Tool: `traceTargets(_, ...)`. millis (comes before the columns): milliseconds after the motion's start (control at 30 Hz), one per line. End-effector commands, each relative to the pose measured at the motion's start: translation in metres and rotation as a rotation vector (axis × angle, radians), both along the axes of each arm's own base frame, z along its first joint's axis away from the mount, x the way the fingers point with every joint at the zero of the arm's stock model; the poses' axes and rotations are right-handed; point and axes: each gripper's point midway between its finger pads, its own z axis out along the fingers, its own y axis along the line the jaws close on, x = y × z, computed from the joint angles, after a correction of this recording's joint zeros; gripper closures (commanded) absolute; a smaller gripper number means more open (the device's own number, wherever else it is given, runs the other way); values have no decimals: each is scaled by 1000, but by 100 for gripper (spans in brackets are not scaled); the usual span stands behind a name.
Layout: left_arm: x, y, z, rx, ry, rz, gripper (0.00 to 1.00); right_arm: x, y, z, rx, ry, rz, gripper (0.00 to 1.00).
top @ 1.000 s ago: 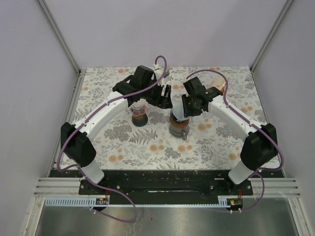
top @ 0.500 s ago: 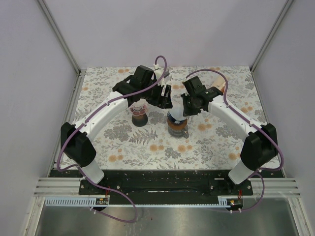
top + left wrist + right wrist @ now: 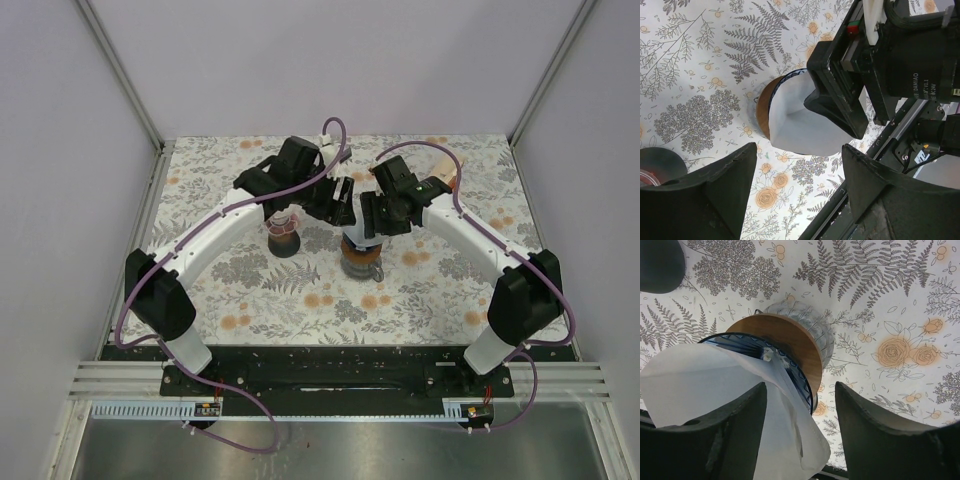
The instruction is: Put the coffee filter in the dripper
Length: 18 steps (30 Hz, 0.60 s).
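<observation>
Coffee filter (image 3: 715, 375): white paper, seated in the mouth of the dripper (image 3: 790, 347). Its loose edge spilled over the blue rim toward the bottom of the right wrist view. It was slumped to one side, not sitting square in the cone.

Dripper stood upright at the centre of the top view (image 3: 360, 262), wooden collar over a clear glass base. Same spot as a second before.

Right gripper (image 3: 800, 390): fingers spread well apart, the filter lying loose between them, nothing pinched. In the left wrist view one of its black fingers (image 3: 835, 105) overlapped the paper's upper right edge; contact could not be confirmed.

Compared with half a second earlier, the right gripper (image 3: 370, 215) had stayed in place and opened its fingers. It now hid a little more of the paper that had been exposed from above.

Left gripper (image 3: 799, 155): fingers wide, holding nothing, hanging above the filter. In the top view it (image 3: 340, 200) had edged slightly right, so the two grippers were nearly meeting over the dripper.

Small dark-based vessel (image 3: 284, 232) stood left of the dripper on the floral tablecloth (image 3: 430, 280), unmoved.
</observation>
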Motion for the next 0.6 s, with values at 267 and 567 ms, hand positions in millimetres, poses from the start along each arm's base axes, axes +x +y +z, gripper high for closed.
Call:
traceTargets(267, 4, -3, 62, -66, -158, -43, 28, 15, -2, 64, 16, -179, 63, 6)
traceTargets(567, 16, 36, 139, -17, -403, 25, 22, 46, -26, 152, 64, -479, -27, 0)
